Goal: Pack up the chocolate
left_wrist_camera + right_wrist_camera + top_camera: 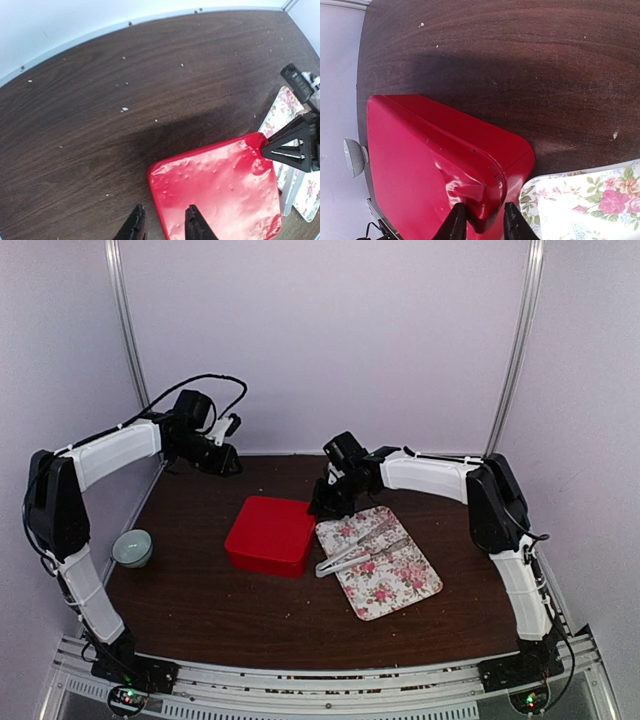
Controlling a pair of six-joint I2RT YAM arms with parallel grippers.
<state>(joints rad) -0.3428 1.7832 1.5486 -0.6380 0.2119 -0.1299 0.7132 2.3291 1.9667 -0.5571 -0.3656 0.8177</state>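
Frame centre: red box (pixel 270 533), lid (pixel 420 165) on; right gripper (pixel 484 207) straddles its corner, grip cannot be told. Left gripper (pixel 165 207) slightly parted, empty. Step, likely: opening; next, lift lid.

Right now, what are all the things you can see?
box: 1, red, middle of table
tray: 1, white with pink roses, right of box
tongs: 1, silvery, on tray
bowl: 1, pale grey-green, left side of table
table: 1, dark brown
chocolate: none seen
arms: 2, white and black
left end effector: 1, black, empty, raised
right end effector: 1, black, around box corner
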